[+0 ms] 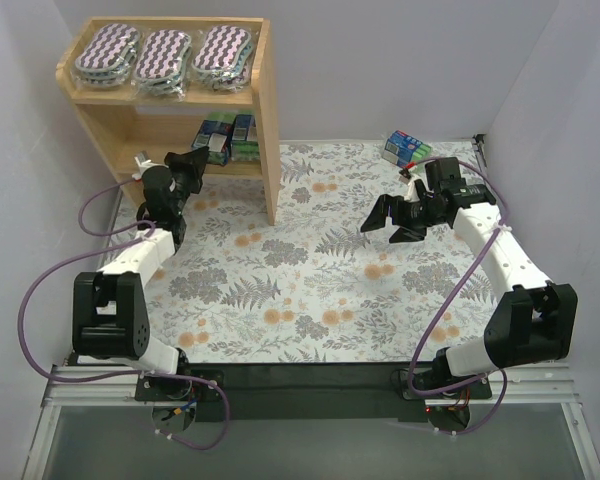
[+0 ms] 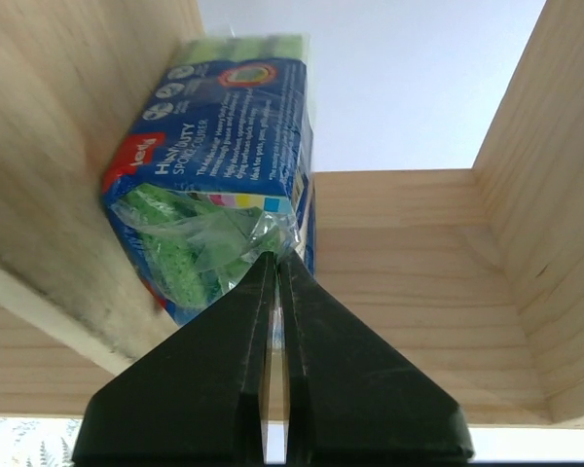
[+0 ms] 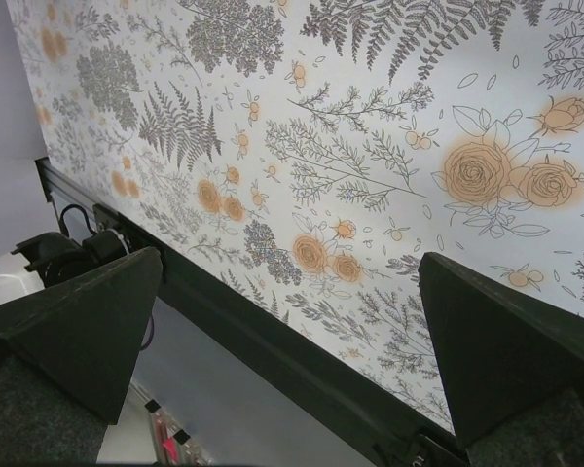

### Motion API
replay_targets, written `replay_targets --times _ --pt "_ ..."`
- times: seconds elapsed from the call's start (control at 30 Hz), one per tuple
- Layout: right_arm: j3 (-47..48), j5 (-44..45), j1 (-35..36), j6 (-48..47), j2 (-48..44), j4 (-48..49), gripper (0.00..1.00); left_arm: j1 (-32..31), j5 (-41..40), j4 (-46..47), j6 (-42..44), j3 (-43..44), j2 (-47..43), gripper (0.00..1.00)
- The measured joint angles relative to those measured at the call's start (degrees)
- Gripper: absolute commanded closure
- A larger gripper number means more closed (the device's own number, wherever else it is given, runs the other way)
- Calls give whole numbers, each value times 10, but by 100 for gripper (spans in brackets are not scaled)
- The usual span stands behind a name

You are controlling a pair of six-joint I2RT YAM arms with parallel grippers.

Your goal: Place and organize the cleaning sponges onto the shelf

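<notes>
Reaching into the lower tier of the shelf [image 1: 270, 120], the left hand [image 1: 195, 160] has its two fingers pressed flat together, fully closed. In the left wrist view the closed tips of this hand [image 2: 277, 258] touch the crinkled clear film at the near end of a blue-and-green pack [image 2: 224, 136]. Whether any film is pinched between them cannot be told. That pack lies against a wooden board of the shelf [image 2: 409, 243].

From above, two blue-and-green packs [image 1: 230, 135] sit side by side on the lower tier, close to the right side wall. On the top tier, three oval sponges [image 1: 162, 55] with purple-and-white zigzags lie in a row between the raised rims, each just beside the next.

A third pack [image 1: 408, 150] rests on the floral tabletop [image 1: 310, 270] near its far right corner, well apart from the shelf. The right hand [image 1: 395, 222] hovers over the tabletop nearer than that pack, its fingers spread wide and holding nothing. The right wrist view shows the same: the hand [image 3: 290, 282] wide open, with only the patterned tabletop [image 3: 389, 126] between the fingers.
</notes>
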Motion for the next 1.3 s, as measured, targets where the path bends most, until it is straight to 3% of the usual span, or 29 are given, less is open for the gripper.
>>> replay_targets --times 0.57,0.6,0.67,0.73,0.77,0.83,1.07,1.3 --pt "20 6 -16 1 20 -1 1 -38 0 22 -17 18 23 99" --pt "24 8 -18 2 23 -1 1 -38 1 22 -18 18 23 93" --pt "35 18 -23 3 30 0 1 -38 3 20 -16 17 21 65" --pt "45 28 -30 5 38 1 1 -37 7 10 -16 13 8 45" --pt "49 35 -34 7 43 2 1 -36 7 1 -16 5 -5 27" --pt "55 46 -43 14 55 3 2 -34 9 -15 -14 -9 -36 16" --pt "105 105 -78 39 136 13 1 -14 24 -81 7 -40 -174 14" --pt "276 156 -120 78 272 53 1 -14 89 -220 89 -50 -301 13"
